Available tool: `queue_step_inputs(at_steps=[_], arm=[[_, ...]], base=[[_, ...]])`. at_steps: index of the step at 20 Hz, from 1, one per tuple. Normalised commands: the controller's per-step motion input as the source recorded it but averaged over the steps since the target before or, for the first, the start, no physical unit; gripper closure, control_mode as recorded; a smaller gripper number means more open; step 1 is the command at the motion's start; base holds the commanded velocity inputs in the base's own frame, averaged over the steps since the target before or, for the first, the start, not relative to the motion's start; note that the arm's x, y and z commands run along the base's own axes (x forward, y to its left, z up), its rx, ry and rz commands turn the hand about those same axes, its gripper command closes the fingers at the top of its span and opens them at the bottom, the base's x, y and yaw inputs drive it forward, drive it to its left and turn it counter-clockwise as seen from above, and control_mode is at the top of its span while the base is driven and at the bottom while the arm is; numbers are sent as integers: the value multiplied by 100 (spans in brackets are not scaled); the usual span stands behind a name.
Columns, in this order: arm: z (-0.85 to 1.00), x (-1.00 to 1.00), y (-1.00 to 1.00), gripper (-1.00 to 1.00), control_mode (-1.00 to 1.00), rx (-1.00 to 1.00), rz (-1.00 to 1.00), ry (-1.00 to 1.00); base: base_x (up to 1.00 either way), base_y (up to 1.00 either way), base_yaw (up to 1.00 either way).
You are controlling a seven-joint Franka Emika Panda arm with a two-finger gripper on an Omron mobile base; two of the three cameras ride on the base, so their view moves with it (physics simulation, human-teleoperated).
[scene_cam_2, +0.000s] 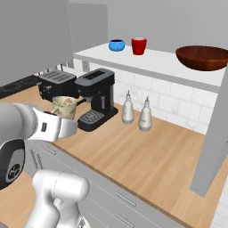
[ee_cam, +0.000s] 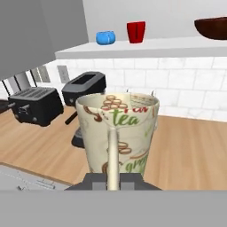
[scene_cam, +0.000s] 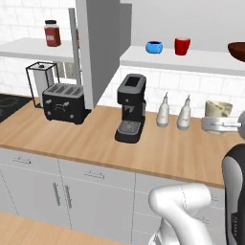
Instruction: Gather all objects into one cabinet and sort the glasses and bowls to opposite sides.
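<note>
Bare wooden counter (scene_cam_2: 147,156) below, gripper (ee_cam: 113,179) clenched on beige tumbler (ee_cam: 117,133), well short of cabinet (scene_cam_2: 151,60) edge

Wooden worktop (scene_cam: 95,139) carries a black toaster (scene_cam: 63,102), a black coffee machine (scene_cam: 130,107) and two white bottles (scene_cam: 163,111) side by side just right of it, near the tiled wall. A wire-frame holder (scene_cam: 42,81) stands behind the toaster. White cabinet floor slab (scene_cam_2: 156,62) above holds a blue mug (scene_cam_2: 116,45) and red cup (scene_cam_2: 139,46) close together, with a wide dark red-brown bowl (scene_cam_2: 202,58) well apart at the right. Left shelf (scene_cam: 28,48) holds a red-brown jar (scene_cam: 52,33) with black lid.
</note>
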Motion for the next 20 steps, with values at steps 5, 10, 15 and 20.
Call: queue_step_inputs(at_steps=[5,10,15,20], arm=[[45,0,-8,100,-100,0,0,1],[46,0,0,100,-100,-1,0,4],[29,0,-2,100,-100,0,0,-2],[5,6,0,100,-100,0,0,-18]], base=[[0,0,0],[0,0,0],[0,0,0],[0,0,0]])
